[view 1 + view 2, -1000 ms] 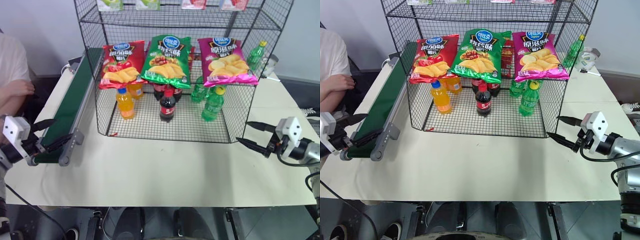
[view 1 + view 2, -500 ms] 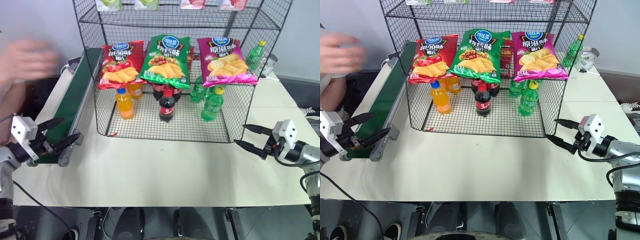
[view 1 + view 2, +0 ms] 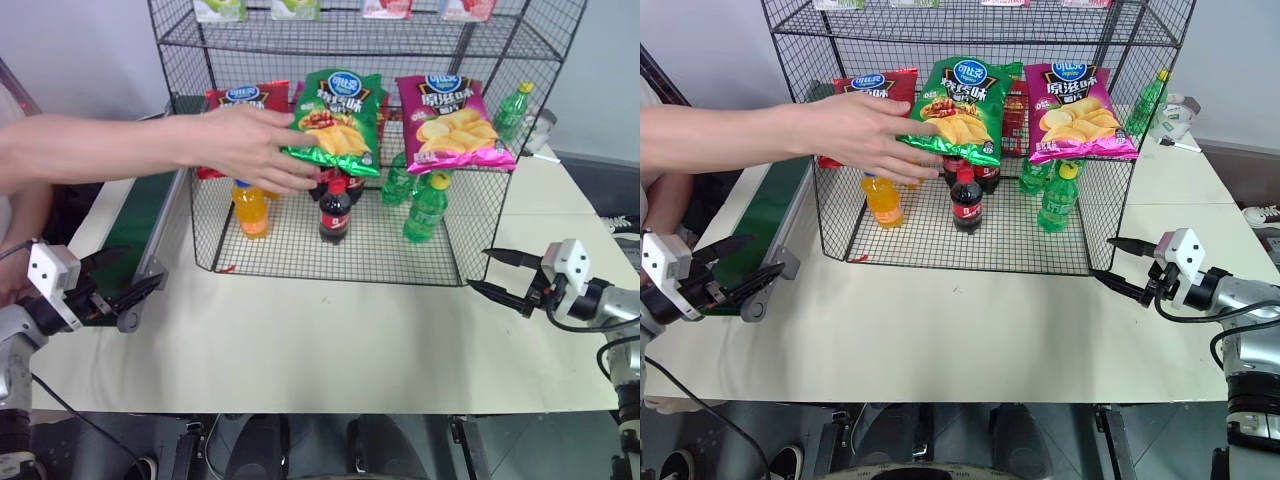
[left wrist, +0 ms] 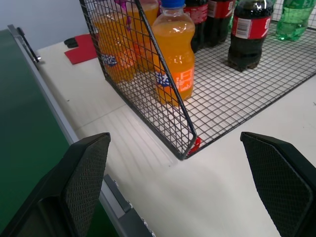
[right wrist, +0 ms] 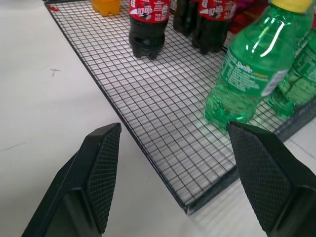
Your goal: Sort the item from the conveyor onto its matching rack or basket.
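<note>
Green crisp bag [image 3: 335,122]: I see it on the middle tier of the black wire rack [image 3: 520,60], between the red crisp bag [image 3: 240,97] and the magenta crisp bag [image 3: 452,122], with a person's hand [image 3: 255,147] on its lower left edge. Conveyor [image 3: 140,215]: I see it along the rack's left side on the desk [image 3: 330,340], with orange [image 3: 250,207], cola [image 3: 335,210] and green bottles [image 3: 427,208] on the rack's bottom tier. Left gripper [image 3: 112,279]: jaws wide and holding nothing, by the conveyor's near end; right gripper [image 3: 497,277]: jaws wide, holding nothing, just off the rack's near right corner.
</note>
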